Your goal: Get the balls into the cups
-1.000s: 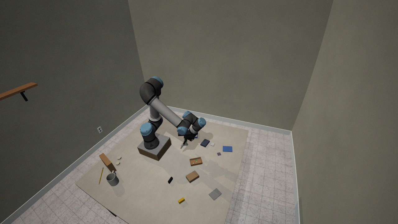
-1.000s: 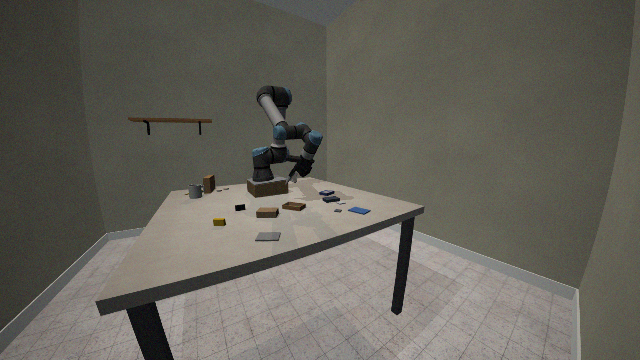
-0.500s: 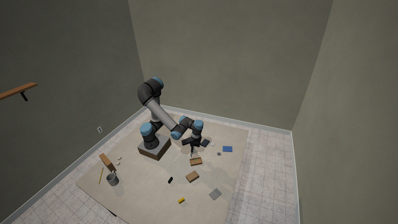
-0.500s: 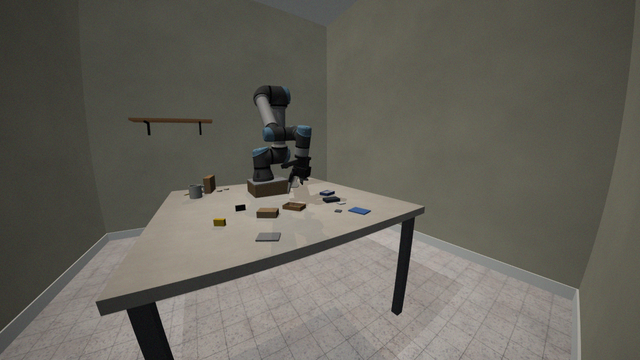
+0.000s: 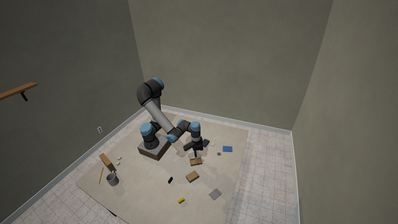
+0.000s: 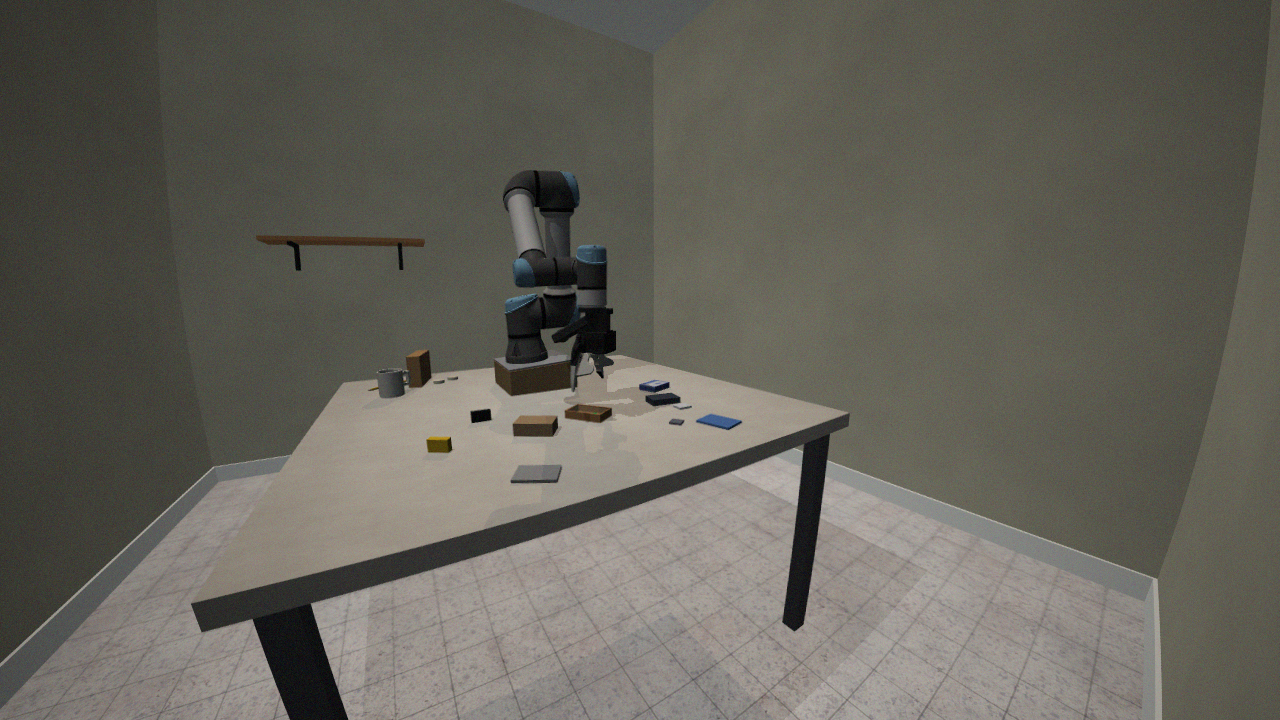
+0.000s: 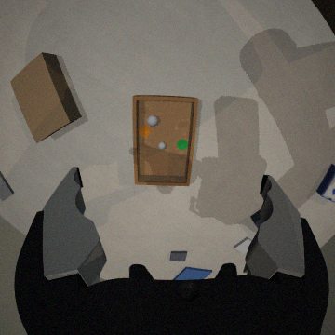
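Wrist: 1 puzzle (image 7: 140,140) w/ 2 balls, 2 cups; gripper (image 7: 173,242) open.

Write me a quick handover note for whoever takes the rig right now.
Hand: open, empty, hovering above the wooden puzzle.
Puzzle: lying flat on the table.
Large ball: loose, just above the orange cup.
Small ball: loose, between the cups, left of the green cup.
Done: approach only.
Left: grasp, tilt both balls into their cups, set puzzle flat.
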`<state>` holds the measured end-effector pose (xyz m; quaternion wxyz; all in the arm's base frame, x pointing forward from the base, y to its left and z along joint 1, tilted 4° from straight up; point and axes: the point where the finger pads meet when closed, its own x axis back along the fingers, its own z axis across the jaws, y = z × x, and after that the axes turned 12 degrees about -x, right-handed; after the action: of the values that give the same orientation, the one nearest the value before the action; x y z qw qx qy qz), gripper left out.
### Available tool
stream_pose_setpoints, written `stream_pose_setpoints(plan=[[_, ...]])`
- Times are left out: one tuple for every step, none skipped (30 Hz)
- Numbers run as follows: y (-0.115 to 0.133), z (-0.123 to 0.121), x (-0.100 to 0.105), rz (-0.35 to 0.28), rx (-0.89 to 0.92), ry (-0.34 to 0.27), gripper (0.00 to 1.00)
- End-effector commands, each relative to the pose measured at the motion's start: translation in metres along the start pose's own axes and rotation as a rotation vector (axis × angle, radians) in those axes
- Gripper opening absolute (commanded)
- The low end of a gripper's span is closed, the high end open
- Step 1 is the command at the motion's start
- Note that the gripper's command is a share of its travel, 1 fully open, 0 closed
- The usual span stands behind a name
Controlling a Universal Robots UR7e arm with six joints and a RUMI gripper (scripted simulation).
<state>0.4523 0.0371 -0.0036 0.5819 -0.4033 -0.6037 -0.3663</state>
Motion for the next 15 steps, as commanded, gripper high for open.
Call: stream_pose_setpoints(plan=[[0.0037,-0.0052,0.0006,-0.018,0.002,-0.008,1.0],[0.0041,-0.0058,0.0008,-0.019,0.002,-0.009,1.0],[0.0043,-0.0063,0.0009,-0.021,0.002,-0.01,1.0],[0.0044,-0.0065,0.0009,-0.021,0.003,-0.01,1.0],[0.0045,-0.0065,0.001,-0.021,0.003,-0.01,1.0],[0.0045,-0.0066,0.001,-0.021,0.003,-0.01,1.0],[0.0045,-0.0066,0.001,-0.021,0.003,-0.01,1.0],[0.0045,-0.0066,0.001,-0.021,0.003,-0.01,1.0],[0.0045,-0.0066,0.001,-0.021,0.003,-0.01,1.0],[0.0045,-0.0066,0.001,-0.021,0.003,-0.01,1.0],[0.0045,-0.0066,0.001,-0.021,0.003,-0.01,1.0],[0.0045,-0.0066,0.001,-0.021,0.003,-0.01,1.0],[0.0045,-0.0066,0.001,-0.021,0.003,-0.01,1.0],[0.0045,-0.0066,0.001,-0.021,0.003,-0.01,1.0],[0.0045,-0.0066,0.001,-0.021,0.003,-0.01,1.0]])
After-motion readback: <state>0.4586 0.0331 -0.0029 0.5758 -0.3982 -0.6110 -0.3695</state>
